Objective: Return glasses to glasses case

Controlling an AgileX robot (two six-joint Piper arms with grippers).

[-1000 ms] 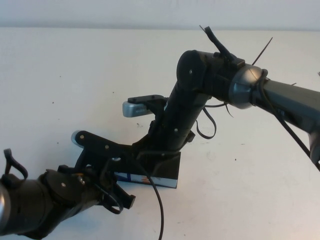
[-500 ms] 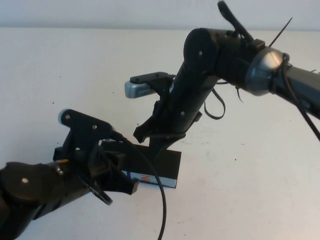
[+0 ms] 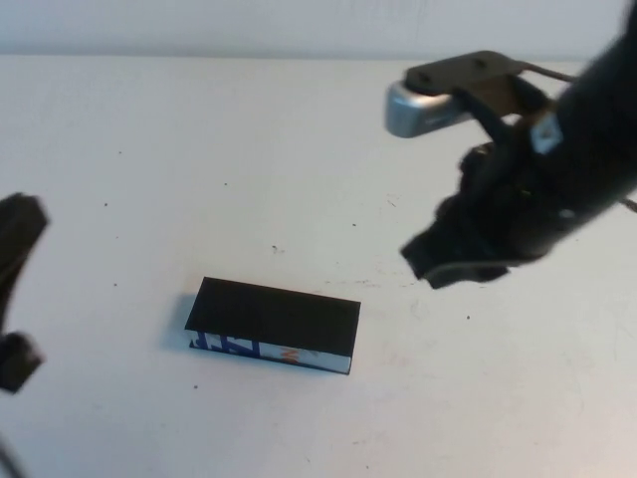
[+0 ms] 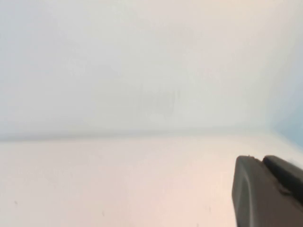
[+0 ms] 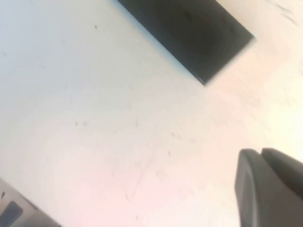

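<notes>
The glasses case (image 3: 276, 317) lies at the table's middle, its flat black lid on top and its white printed side facing me. The glasses are hidden from every view. My right gripper (image 3: 443, 261) hangs above the table to the right of the case, clear of it, shut and empty. In the right wrist view its fingers (image 5: 246, 189) are pressed together and the case's lid (image 5: 189, 28) shows beyond them. My left gripper (image 3: 16, 239) is at the far left edge, well away from the case. In the left wrist view (image 4: 263, 161) it is shut and empty.
The white table (image 3: 149, 149) carries only the case. A silver wrist camera housing (image 3: 423, 108) rides on the right arm. The left wrist view faces the pale wall (image 4: 142, 71) behind the table.
Both arms have drawn back from the case: the left to the left edge, the right up and to the right. The case now shows whole, lid shut.
</notes>
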